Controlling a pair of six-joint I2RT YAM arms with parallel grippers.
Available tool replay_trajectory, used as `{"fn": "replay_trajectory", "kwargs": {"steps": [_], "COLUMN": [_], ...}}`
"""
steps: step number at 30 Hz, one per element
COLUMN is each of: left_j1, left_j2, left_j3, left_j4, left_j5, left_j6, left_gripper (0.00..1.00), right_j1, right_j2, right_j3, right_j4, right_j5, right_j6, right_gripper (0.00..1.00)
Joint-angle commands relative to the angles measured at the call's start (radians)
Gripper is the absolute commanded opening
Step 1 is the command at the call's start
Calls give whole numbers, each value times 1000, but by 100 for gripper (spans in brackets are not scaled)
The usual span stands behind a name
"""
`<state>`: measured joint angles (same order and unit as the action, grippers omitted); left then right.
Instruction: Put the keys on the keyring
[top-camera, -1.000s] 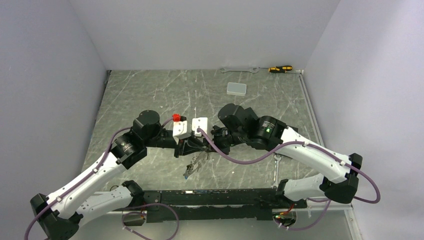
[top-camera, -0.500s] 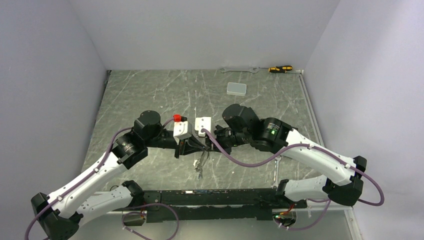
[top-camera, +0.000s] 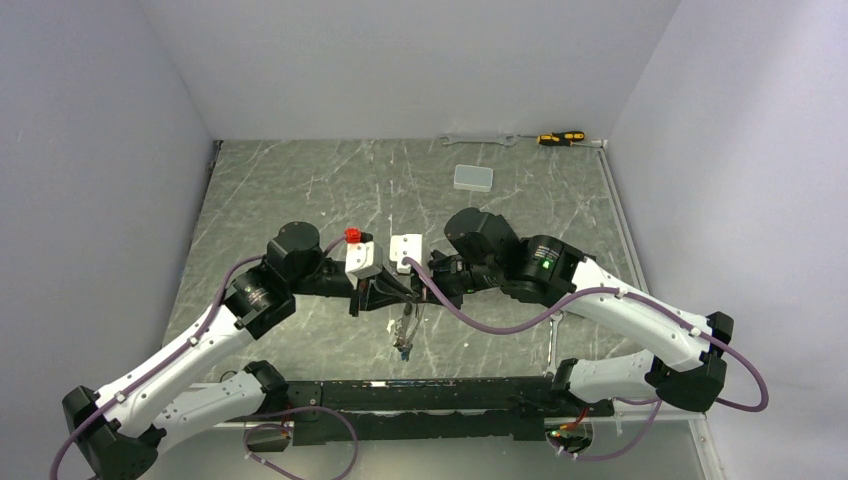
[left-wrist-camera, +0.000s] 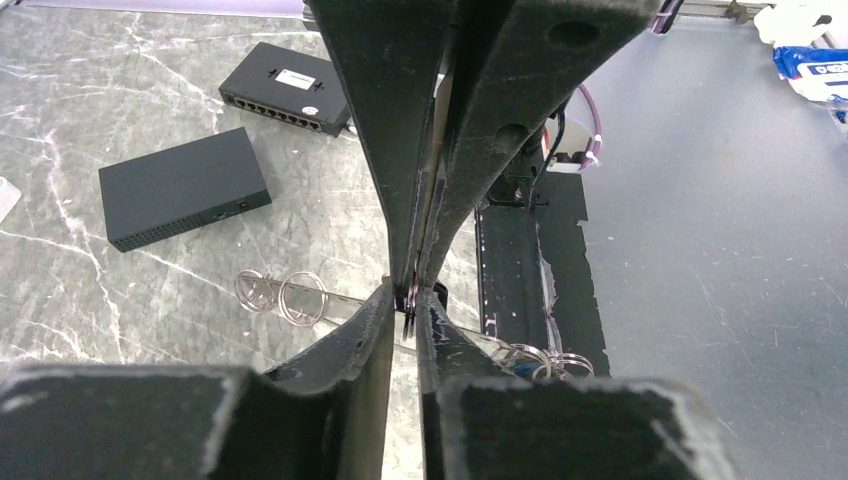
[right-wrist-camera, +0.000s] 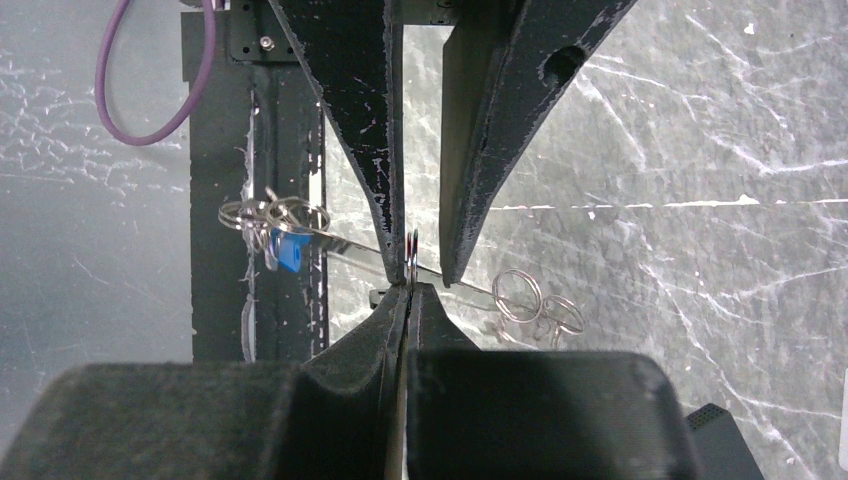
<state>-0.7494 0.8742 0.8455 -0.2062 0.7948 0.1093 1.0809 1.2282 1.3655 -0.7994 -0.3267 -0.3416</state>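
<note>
From above, the left gripper (top-camera: 392, 293) and right gripper (top-camera: 422, 287) meet tip to tip mid-table. The keys (top-camera: 403, 338) hang just nearer, and the table (top-camera: 300, 190) lies open far and left.

Left wrist: the left gripper's fingers stand slightly apart, with the keyring (left-wrist-camera: 408, 300) edge-on between them.

Right wrist: the right gripper's fingers are clamped on the keyring. The blue tag (right-wrist-camera: 290, 250) shows no legible writing.

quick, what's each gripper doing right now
left gripper: slightly open, fingers either side of the metal ring, not clamped
right gripper: shut on that metal ring
</note>
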Motion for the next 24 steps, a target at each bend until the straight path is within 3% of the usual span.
{"fn": "replay_trajectory", "kwargs": {"steps": [1,4,9,10,13,15,24], "left_j1": [-1,-2,-2,-2,-1,-2,-2], "left_j2": [3,4,-22,-32,-66,-85,-142], "left_j3": [4,1,-7,-10,-19,-20,-27], "left_j4": [33,51,80,88,107,112,132], "left_j5": [33,24,-16,-28,-52,-58,-65], "left_j6": [-10,-23,-38,-46,-54,-56,-76], "left_gripper": [14,1,0,0,0,0,0], "right_j1": [4,4,4,4,3,2,-64], "right_j2": [-13,-12,-15,-22,-52,-81,-230], "right_j3": [9,9,2,-4,-40,-68,-182], "right_j4": [91,89,105,115,170,213,386], "right_j5": [-30,-33,-25,-21,16,38,-78], "right_j6": [-9,-10,-5,-3,10,19,64], "right_gripper": [0,0,0,5,36,47,52]}}
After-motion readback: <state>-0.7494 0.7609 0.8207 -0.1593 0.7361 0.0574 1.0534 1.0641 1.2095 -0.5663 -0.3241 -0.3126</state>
